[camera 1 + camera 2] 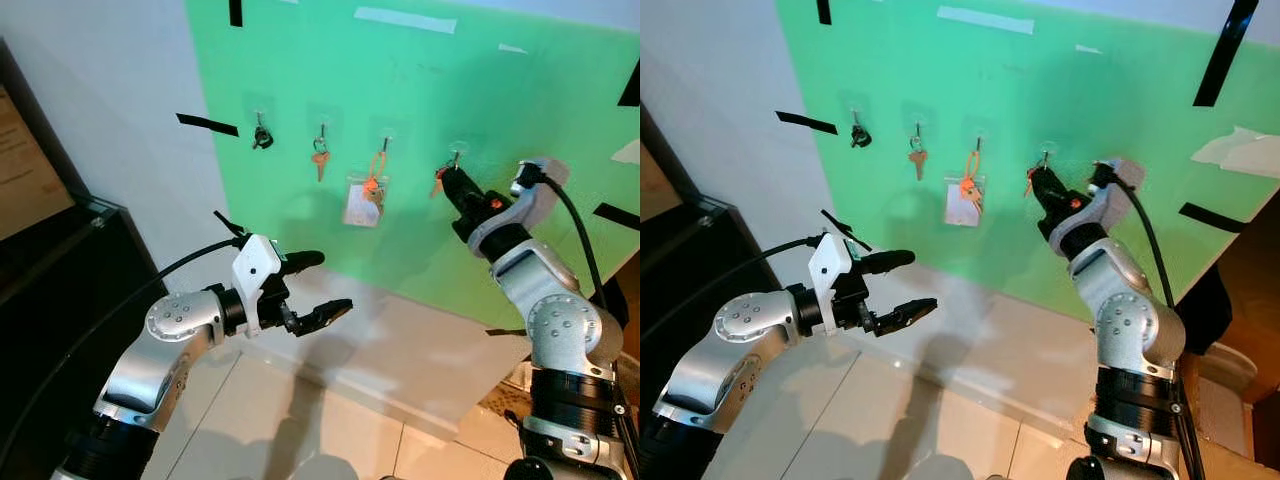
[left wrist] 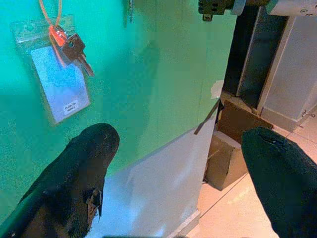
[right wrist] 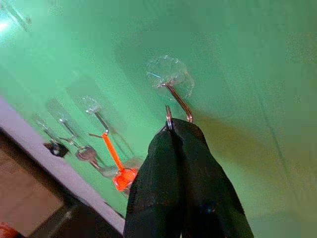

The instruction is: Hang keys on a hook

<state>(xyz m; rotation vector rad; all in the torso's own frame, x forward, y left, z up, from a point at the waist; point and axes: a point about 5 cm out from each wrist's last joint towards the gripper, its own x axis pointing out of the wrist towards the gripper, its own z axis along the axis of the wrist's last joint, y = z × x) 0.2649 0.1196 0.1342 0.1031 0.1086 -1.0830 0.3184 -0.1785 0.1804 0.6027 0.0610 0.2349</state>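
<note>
Key-hanging task at the moment of placement. A green board (image 1: 420, 120) on the wall carries a row of four clear adhesive hooks; the first three already hold a dark key (image 1: 262, 137), a plain metal key (image 1: 320, 158) and a key on an orange loop with a clear card sleeve (image 1: 365, 198). The right gripper (image 3: 173, 128) is raised to the fourth hook (image 3: 173, 89), its fingers pressed together on the metal key ring (image 3: 168, 118), which sits at the hook's tip, touching or just beside it; whether the ring is already over the tip cannot be told. An orange piece (image 1: 438, 177) hangs just beside the gripper under this hook. The left gripper (image 1: 322, 287) hovers lower, away from the board, its jaws spread and empty. Judged stage: near the end; threading the ring fully, releasing and retracting remain.
</note>
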